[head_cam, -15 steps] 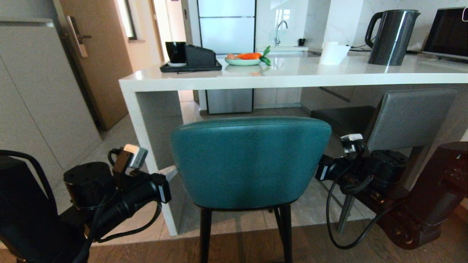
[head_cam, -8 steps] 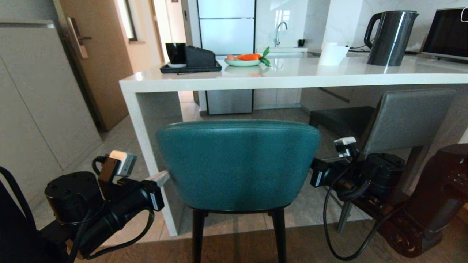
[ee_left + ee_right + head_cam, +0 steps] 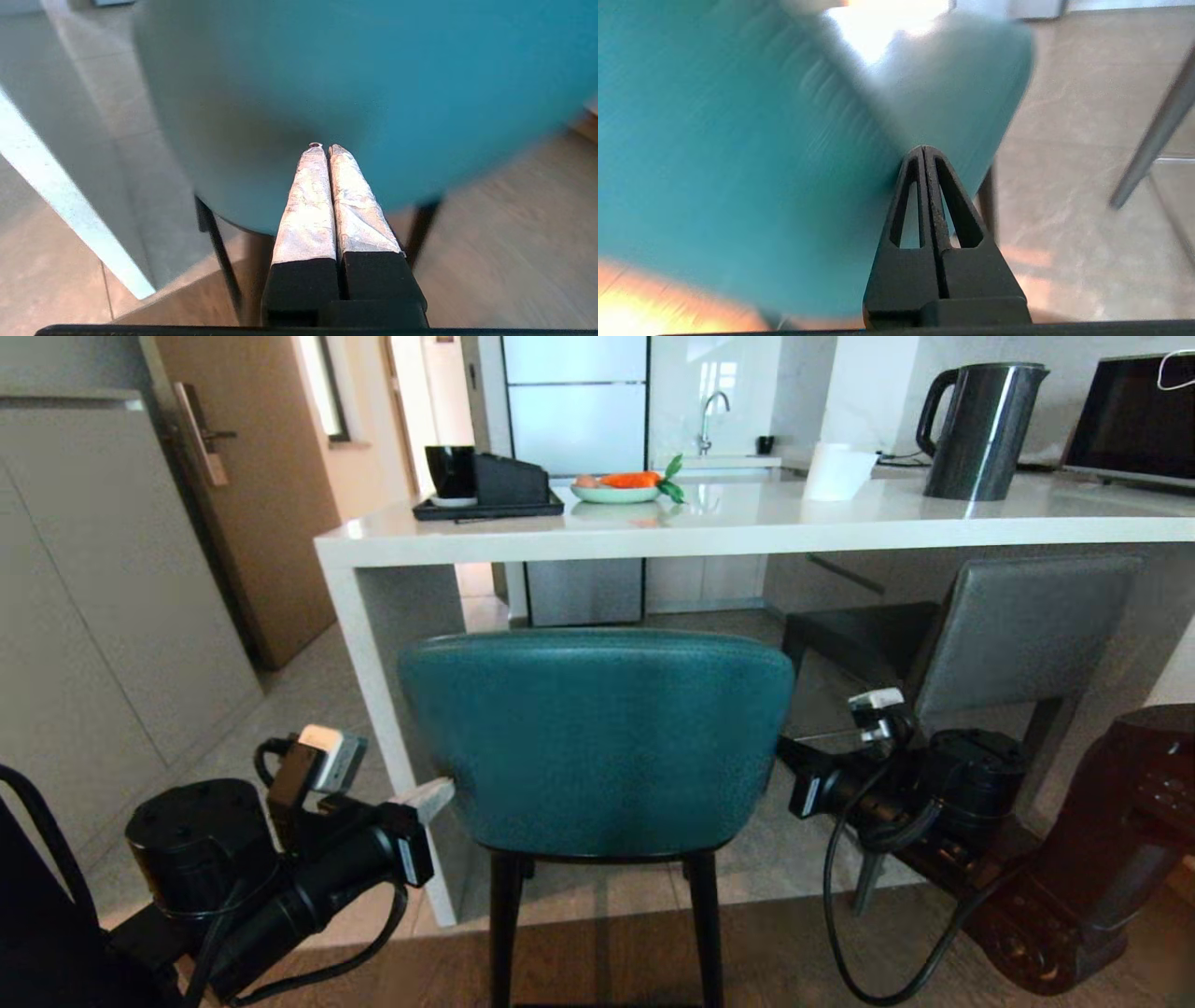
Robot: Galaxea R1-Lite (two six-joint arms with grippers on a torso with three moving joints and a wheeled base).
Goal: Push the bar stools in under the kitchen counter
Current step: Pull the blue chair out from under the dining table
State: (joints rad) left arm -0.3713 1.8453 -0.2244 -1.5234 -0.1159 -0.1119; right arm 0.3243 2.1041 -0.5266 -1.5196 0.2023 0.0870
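My left pincer [image 3: 325, 147] and right pincer [image 3: 923, 149], both clenched empty, press the teal stool [image 3: 597, 737] (its back only) standing before the bench [image 3: 747, 527]; the grey stool [image 3: 1018, 625] sits tucked underneath.

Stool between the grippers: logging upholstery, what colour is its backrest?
Teal, on the stool's backrest; the head view shows it best.

A black kettle [image 3: 976, 429], a white paper roll [image 3: 837, 471] and a plate with a carrot [image 3: 621, 491] stand apart.
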